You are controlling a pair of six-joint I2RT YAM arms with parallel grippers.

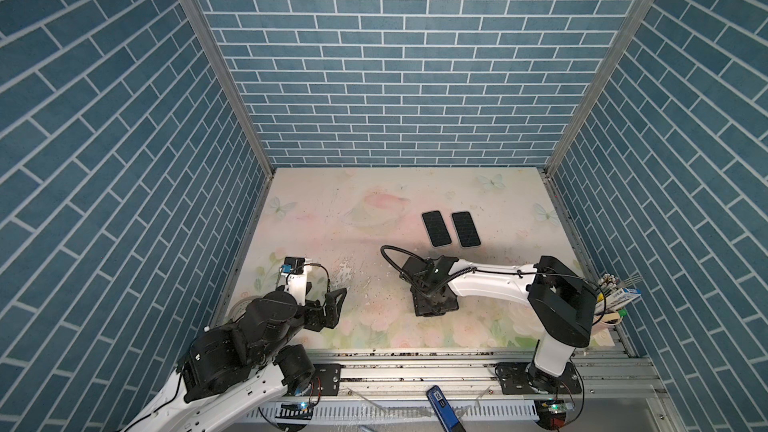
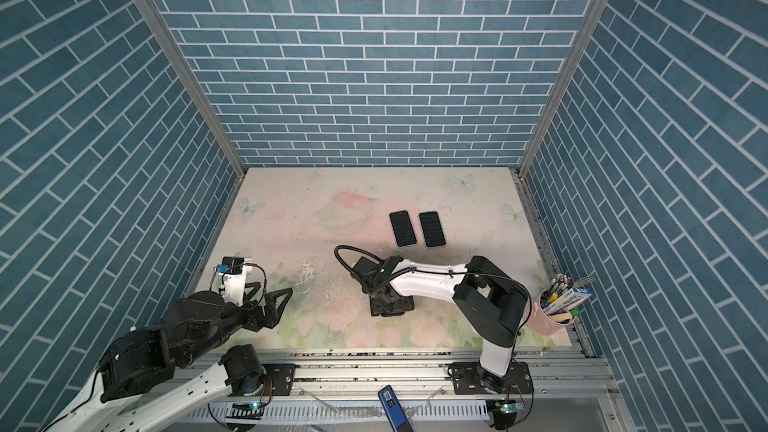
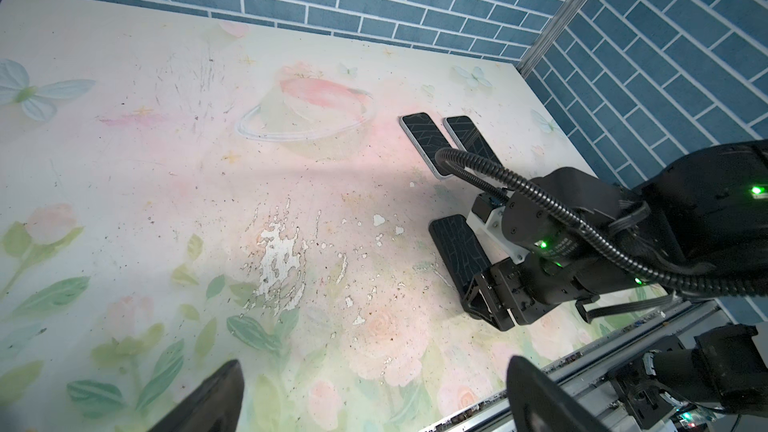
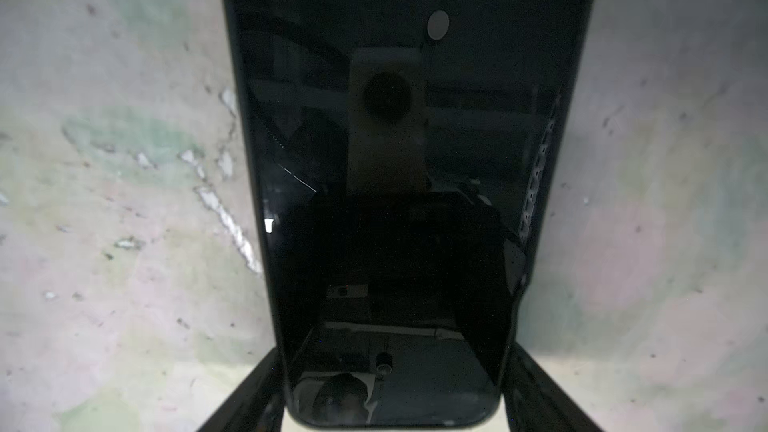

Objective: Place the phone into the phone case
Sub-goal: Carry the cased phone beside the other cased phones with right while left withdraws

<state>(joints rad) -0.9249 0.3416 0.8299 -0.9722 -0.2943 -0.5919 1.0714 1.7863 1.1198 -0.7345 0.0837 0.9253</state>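
Black fingertips spread wide frame the left wrist view: the left gripper [image 3: 374, 361] is released and holds nothing. It hangs well above the front-left of the floral mat [image 3: 208, 201], probably parked there to leave the middle free for the other arm. A pink pen cup [image 2: 548, 317] stands at the front-right corner, well clear of the work.

Further in, near the middle of the mat, the right gripper [image 4: 392, 371] points straight down over the phone [image 4: 386, 201]. The phone lies screen up and, as far as the views show, flat on the mat. The glass is glossy enough to mirror the wrist camera. The fingers [image 4: 245, 405] sit against both long edges at the phone's near end, so the gripper looks clenched on the phone across its width. How firm that hold is cannot be told. Gripping at one end would leave most of the body free to be slid or tipped into a case.

Beyond it, a pale-rimmed slab [image 1: 436, 228] and a second slab [image 1: 466, 229] lie side by side and parallel, close but apart, within the right arm's reach. Which of these is the case cannot be told from here. Behind everything rises the blue brick wall [image 1: 395, 56].
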